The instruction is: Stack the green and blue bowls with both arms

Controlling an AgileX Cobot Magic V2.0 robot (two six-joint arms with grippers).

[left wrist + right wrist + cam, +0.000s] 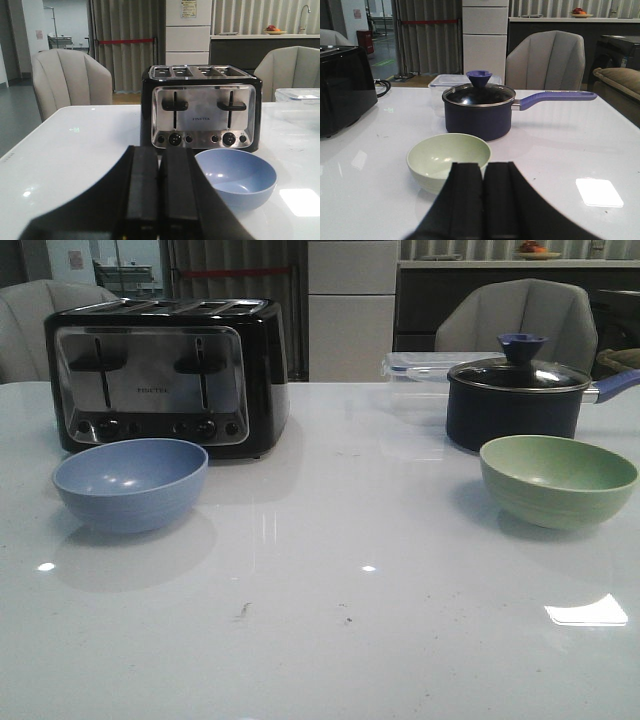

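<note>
The blue bowl [130, 483] stands upright and empty on the white table at the left, in front of the toaster. It also shows in the left wrist view [237, 177], just beyond my left gripper [159, 152], which is shut and empty. The green bowl [557, 479] stands upright and empty at the right, in front of the navy pot. In the right wrist view the green bowl [447, 160] lies just ahead of my right gripper [483, 167], which is shut and empty. Neither arm shows in the front view.
A black and steel toaster [165, 374] stands at the back left. A dark navy lidded pot [515, 398] with a blue handle stands at the back right, a clear plastic box [415, 370] behind it. Chairs stand beyond the table.
</note>
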